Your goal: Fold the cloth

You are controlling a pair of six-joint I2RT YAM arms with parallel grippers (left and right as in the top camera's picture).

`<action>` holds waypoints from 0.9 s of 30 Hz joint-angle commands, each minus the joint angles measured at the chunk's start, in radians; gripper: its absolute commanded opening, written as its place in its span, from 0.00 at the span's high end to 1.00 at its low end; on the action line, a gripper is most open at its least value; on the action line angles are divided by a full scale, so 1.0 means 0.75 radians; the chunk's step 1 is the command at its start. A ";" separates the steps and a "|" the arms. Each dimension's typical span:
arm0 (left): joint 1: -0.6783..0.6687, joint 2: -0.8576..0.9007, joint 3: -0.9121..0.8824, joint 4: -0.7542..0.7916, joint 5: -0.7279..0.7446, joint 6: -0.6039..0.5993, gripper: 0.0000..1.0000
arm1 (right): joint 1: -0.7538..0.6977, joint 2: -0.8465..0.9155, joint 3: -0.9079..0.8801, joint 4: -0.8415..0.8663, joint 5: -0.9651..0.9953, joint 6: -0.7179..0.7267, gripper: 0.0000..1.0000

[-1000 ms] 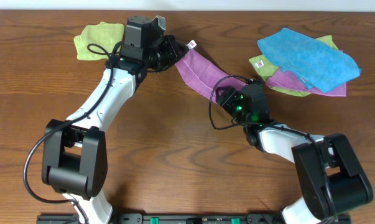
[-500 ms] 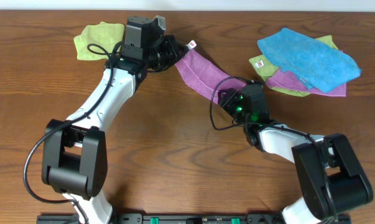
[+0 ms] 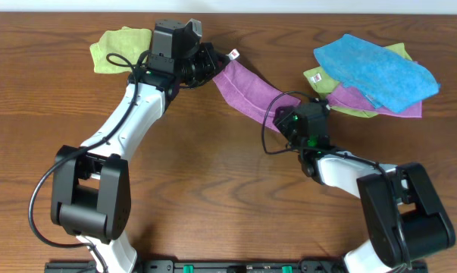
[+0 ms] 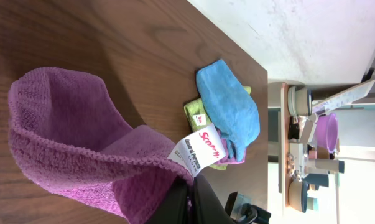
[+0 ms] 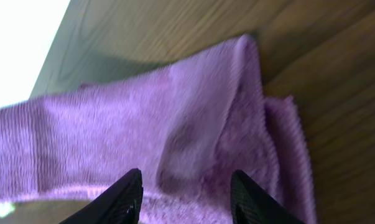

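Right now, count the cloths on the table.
5: green cloth far left; magenta cloth mid-table; blue cloth, second green cloth, purple cloth piled right. More may hide underneath.

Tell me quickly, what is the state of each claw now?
Left claw: closed, holding the cloth by a corner.
Right claw: open over the cloth, gripping nothing.

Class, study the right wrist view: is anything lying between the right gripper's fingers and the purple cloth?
Nothing visible does. The right gripper stands open right over the purple cloth, and only bare cloth shows between its fingers. The left gripper pinches the cloth's tagged corner.
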 commanded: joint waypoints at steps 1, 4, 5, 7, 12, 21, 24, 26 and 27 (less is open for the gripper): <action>0.008 -0.001 0.037 0.005 0.001 -0.001 0.94 | -0.045 0.008 -0.001 0.031 0.078 0.027 0.54; 0.002 -0.001 0.037 0.005 -0.004 -0.001 0.94 | -0.079 0.008 -0.001 0.099 0.032 0.125 0.57; -0.002 -0.001 0.037 0.005 -0.012 -0.001 0.94 | -0.082 0.008 -0.001 0.118 -0.005 0.154 0.57; -0.013 -0.001 0.037 0.005 -0.025 -0.001 0.94 | -0.083 0.008 -0.001 0.139 -0.110 0.216 0.58; -0.027 -0.001 0.037 0.005 -0.098 0.010 0.94 | -0.013 0.008 -0.001 0.177 -0.270 0.267 0.60; -0.023 -0.001 0.037 0.004 -0.113 0.085 0.94 | 0.123 0.009 -0.001 0.083 -0.205 0.357 0.54; -0.023 -0.001 0.037 0.004 -0.111 0.085 0.94 | 0.138 0.009 -0.001 0.070 -0.075 0.357 0.54; -0.023 -0.001 0.037 0.004 -0.107 0.085 0.94 | 0.129 0.009 -0.001 0.075 -0.024 0.357 0.53; -0.023 -0.001 0.037 0.004 -0.107 0.085 0.94 | 0.121 0.009 -0.001 0.082 -0.010 0.357 0.53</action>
